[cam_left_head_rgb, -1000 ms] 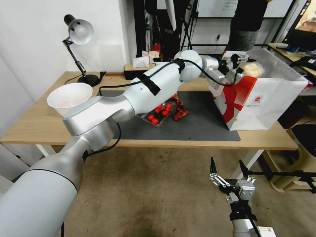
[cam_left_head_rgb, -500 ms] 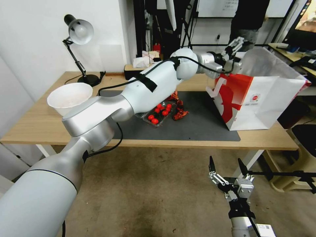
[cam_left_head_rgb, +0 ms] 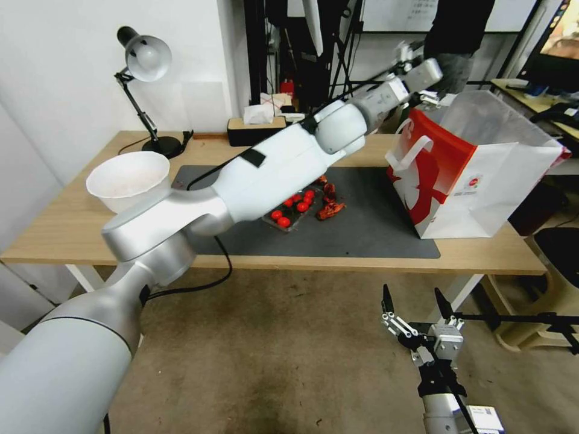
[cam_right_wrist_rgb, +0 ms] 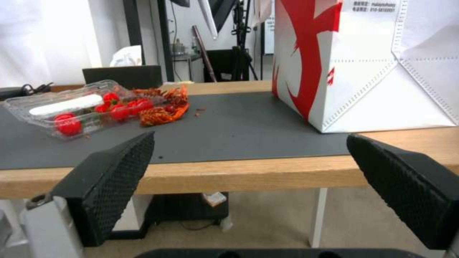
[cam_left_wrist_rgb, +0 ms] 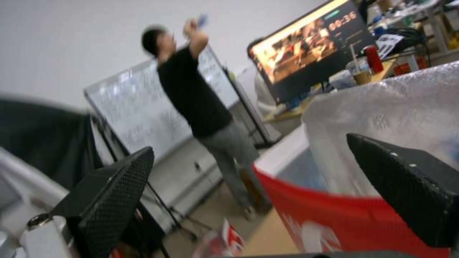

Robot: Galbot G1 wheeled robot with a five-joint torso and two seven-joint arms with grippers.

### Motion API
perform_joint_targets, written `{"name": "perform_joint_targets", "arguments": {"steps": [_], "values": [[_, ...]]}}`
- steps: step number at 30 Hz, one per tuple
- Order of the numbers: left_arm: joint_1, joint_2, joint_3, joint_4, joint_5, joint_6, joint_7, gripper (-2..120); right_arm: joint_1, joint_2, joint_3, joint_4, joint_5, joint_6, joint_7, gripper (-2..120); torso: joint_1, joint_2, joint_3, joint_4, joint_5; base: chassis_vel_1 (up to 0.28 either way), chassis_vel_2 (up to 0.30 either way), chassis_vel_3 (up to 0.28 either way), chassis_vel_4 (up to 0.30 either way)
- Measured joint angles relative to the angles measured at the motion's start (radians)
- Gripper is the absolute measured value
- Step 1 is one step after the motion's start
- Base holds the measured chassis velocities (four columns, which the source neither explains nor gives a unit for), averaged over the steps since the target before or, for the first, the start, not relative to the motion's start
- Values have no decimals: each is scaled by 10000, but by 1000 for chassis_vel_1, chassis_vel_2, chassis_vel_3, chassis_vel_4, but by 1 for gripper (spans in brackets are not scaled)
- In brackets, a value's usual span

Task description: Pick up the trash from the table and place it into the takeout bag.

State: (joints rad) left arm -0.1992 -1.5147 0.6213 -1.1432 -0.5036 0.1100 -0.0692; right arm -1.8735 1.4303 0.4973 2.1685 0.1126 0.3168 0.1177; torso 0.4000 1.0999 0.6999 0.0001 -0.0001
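The left gripper (cam_left_head_rgb: 416,60) hangs high above the near rim of the takeout bag (cam_left_head_rgb: 482,187), its arm stretched right across the table (cam_left_head_rgb: 72,223); from the left wrist view its jaws are spread wide with nothing between them, the red edge of the bag and its pale lining showing in the gap; so, by my reading, the drop is done and the job now is a clean exit.

The right gripper (cam_left_head_rgb: 416,313) sits low in front of the table edge, jaws spread and empty, parked.

On the dark grey mat (cam_left_head_rgb: 362,229) lie a clear plastic clamshell tray (cam_left_head_rgb: 289,214) with red cherry tomatoes inside and, touching its far end, a heap of crumpled orange-red scraps (cam_left_head_rgb: 329,202); these look like the trash left to collect, though what the bag already holds is hidden behind its walls. The large white bowl (cam_left_head_rgb: 128,178) stands on the bare wood near the desk lamp (cam_left_head_rgb: 145,60), well apart from the rest.

To do this well: lift clear before swinging back, since the white loop handle (cam_left_head_rgb: 413,154) stands just under the wrist and could snag; keep the elbow high, as it passes directly over the tray; the bag is light and open-topped, so any brush against its rim could tip or shift it.
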Motion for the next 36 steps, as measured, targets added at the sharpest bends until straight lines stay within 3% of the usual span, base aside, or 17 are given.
{"name": "perform_joint_targets", "arguments": {"steps": [11, 15, 17, 18, 20, 26, 30, 36], "values": [[401, 298, -258, -650, -1738, 1144, -736, 100, 87, -105, 4, -81, 67, -41, 2, 100, -1, 0, 0, -2, -1, 0, 0, 0, 0], [683, 361, -611, -790, -2458, 1722, -1383, 100, 161, -177, 2, -146, 110, -82, 6, 100, 0, 0, 1, -1, 0, 0, 0, 0, 0], [860, 343, -898, -837, -2836, 2071, -2073, 100, 212, -234, 5, -182, 165, -109, 7, 100, -1, 0, 0, -1, -1, 0, 0, 0, 0], [860, 343, -898, -837, -2836, 2071, -2073, 100, 212, -234, 5, -182, 165, -109, 7, 100, -1, 0, 0, -1, -1, 0, 0, 0, 0], [1156, 306, -1343, -826, -3001, 2334, -2931, 100, 262, -311, 10, -228, 224, -128, 9, 100, -1, 0, 0, -1, -1, 0, 0, 0, 0], [1869, 452, -2228, -887, -1860, 2200, -3823, 100, 343, -440, 12, -300, 319, -145, 12, 100, -1, 0, 1, -1, 0, 0, 0, 0, 0], [3121, 1007, -3003, -1786, -762, 1794, -4889, 100, 440, -556, -2, -384, 386, -173, 12, 100, -1, 0, 1, -2, -1, 0, 0, 0, 0], [4208, 1641, -3452, -2643, -272, 1622, -5318, 100, 440, -649, -7, -383, 403, -193, 12, 100, -1, 0, 0, -3, 0, 0, 0, 0, 0]]}}
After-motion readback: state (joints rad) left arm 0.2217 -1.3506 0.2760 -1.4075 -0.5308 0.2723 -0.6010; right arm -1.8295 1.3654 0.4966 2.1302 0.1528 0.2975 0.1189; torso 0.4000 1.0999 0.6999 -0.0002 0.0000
